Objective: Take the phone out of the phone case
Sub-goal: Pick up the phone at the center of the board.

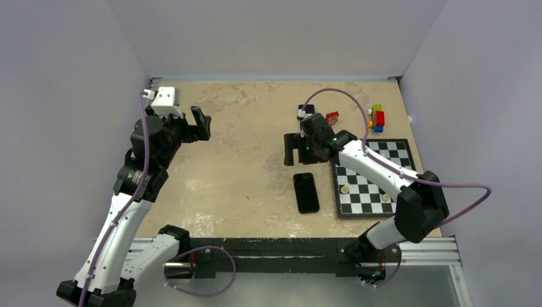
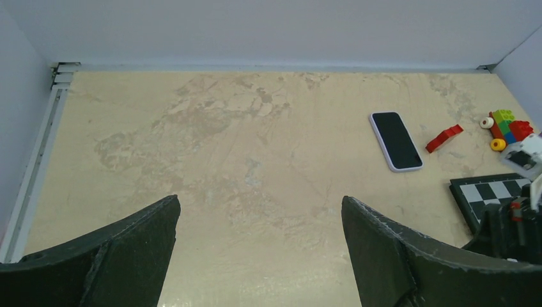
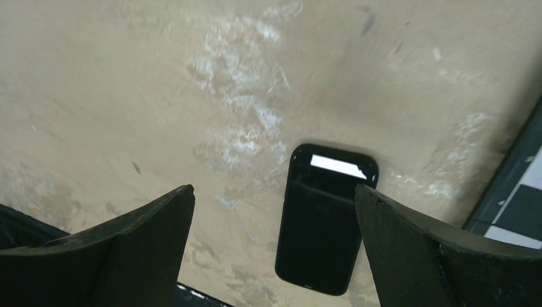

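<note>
A phone with a dark screen in a pale case (image 2: 395,141) lies flat at the back of the table; in the top view my right wrist hides part of it. A black phone-shaped slab (image 1: 306,192) lies flat near the table's middle front, and it also shows in the right wrist view (image 3: 325,220). I cannot tell whether it is a phone or a case. My right gripper (image 1: 295,157) hovers open just behind the slab, and in its wrist view (image 3: 273,192) it is empty. My left gripper (image 1: 201,123) is open and empty at the back left, raised above the table (image 2: 260,199).
A chessboard (image 1: 374,179) with a few pale pieces lies right of the black slab. A red piece (image 1: 332,117) and stacked coloured bricks (image 1: 377,118) sit at the back right. Grey walls close in the back and both sides of the table.
</note>
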You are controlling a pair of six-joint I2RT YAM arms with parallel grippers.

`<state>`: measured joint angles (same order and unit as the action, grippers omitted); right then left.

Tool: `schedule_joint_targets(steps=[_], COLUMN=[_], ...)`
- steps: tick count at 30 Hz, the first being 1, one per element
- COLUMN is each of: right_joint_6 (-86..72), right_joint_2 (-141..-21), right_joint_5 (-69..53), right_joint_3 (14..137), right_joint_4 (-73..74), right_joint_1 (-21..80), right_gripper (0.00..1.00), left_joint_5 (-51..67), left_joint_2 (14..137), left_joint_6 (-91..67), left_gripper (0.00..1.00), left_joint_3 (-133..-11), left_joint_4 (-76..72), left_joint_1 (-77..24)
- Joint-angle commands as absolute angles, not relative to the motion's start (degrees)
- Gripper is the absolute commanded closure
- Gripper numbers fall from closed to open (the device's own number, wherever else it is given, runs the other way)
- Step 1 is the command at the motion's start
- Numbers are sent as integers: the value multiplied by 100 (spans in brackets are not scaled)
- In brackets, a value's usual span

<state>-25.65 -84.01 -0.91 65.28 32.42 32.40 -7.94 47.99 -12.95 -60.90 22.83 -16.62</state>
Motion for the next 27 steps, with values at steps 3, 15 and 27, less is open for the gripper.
schedule_joint_targets(steps=[3,15,27], right_joint_6=[-2996,-3345,-3824], right_joint_2=[-8635,-9100,-9744], right_joint_5=[348,774,1298], right_joint_3=[5919,5217,5202], right_joint_4=[2879,2693,2736], right_joint_1=[3735,3843,4349], right_gripper=[2,2,13], left_joint_5=[-469,-229,-114], left_joint_2=[4750,4838,4985], left_joint_6=[-1447,-1606,-1685], left_gripper=[0,0,0], left_joint_3=[-6381,-6381,-6398], left_joint_4=[2268,2258,2263], left_joint_1=[-1644,-1652,-1652])
